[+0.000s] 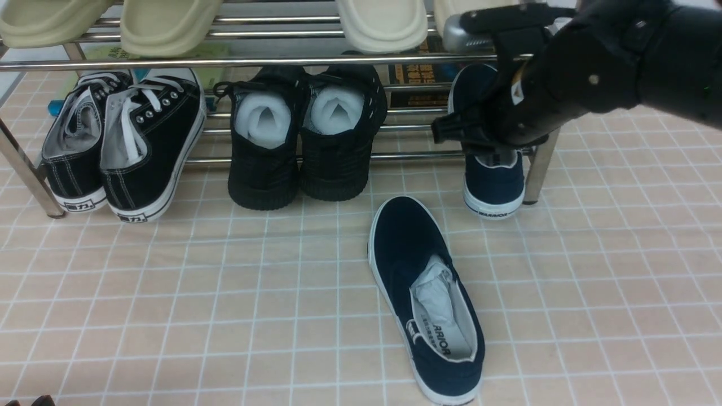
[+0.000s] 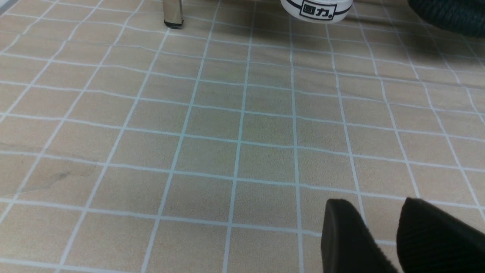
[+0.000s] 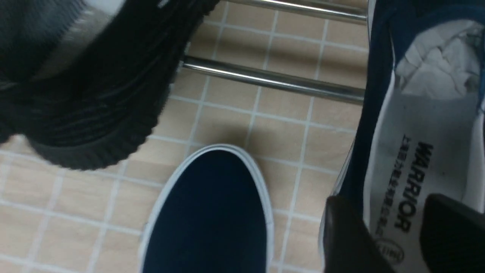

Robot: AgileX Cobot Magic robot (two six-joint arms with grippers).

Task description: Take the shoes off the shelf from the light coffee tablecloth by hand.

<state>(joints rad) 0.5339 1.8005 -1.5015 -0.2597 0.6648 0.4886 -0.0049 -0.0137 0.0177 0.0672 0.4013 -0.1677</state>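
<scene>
Navy slip-ons (image 1: 426, 299), white-soled, paper-stuffed

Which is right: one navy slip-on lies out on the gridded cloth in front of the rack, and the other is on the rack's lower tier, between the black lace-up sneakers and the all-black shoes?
Not the position: the front view shows the other slip-on right of the all-black shoes. The rest stands.
</scene>
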